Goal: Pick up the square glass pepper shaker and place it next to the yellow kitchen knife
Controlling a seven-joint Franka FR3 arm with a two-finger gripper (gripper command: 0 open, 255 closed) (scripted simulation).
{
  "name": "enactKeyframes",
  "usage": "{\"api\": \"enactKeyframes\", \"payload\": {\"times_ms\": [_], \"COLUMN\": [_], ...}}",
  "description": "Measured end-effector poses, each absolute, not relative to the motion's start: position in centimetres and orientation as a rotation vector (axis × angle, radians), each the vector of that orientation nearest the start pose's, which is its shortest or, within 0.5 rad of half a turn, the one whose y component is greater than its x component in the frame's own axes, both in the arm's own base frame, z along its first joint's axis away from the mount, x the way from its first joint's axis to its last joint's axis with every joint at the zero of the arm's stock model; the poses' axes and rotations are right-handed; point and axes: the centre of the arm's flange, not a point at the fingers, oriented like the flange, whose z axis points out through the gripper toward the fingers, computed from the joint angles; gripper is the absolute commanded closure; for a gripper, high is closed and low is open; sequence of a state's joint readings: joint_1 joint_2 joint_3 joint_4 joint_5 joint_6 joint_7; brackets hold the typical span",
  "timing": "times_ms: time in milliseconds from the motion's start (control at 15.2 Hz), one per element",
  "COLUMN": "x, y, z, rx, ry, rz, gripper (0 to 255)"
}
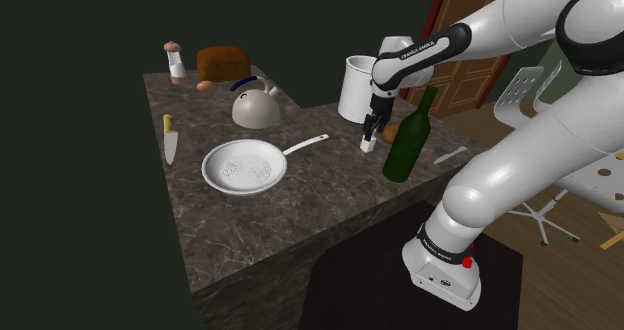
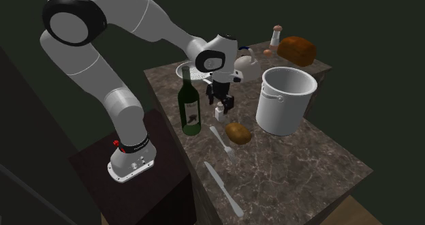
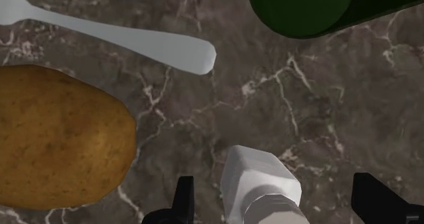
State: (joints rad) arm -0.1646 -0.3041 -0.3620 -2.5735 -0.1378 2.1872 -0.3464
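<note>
wrist view has the hand (image 3: 272, 185) low over the tabletop (image 3: 292, 114), its two black fingers spread wide. the pepper shaker (image 3: 258, 182) stands upright between them. neither finger touches it, so it isn't held (it's drawn as a pale square body with a grey cap).

the shaker stands on the tabletop just beside the green bottle (image 1: 409, 136), on the bottle's shoulder-view left. a potato (image 2: 238, 132) lies near the bottle on its second-exterior-view right, with a fork (image 2: 221, 139) touching it or nearly so. the white pot (image 1: 356, 88) stands behind the bottle in the shoulder view, near but apart. a white frying pan (image 1: 242, 168) lies well apart from the bottle, further to the shoulder view's left. the yellow kitchen knife (image 1: 169, 140) lies beyond the pan, at the far side of the tabletop from the bottle.

as a judgement, the task is in its early part. the hand is lined up around the shaker, but the grasp isn't made. what's left is closing on it, lifting clear of the bottle, carrying it past the pan and setting it down beside the knife.
</note>
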Motion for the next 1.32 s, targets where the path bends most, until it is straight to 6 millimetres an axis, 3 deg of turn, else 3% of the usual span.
{"api": "enactKeyframes", "payload": {"times_ms": [198,528,594,1320], "x": [35.25,35.21,35.21,35.21], "y": [-20.65,-20.66,-20.66,-20.70], "z": [34.27,34.10,34.10,34.31], "rx": [-3.099,-3.099,-3.099,-3.099], "ry": [0.115,0.115,0.115,0.116], "rz": [0.137,0.136,0.136,0.135], "gripper": [0,0,255,255]}}
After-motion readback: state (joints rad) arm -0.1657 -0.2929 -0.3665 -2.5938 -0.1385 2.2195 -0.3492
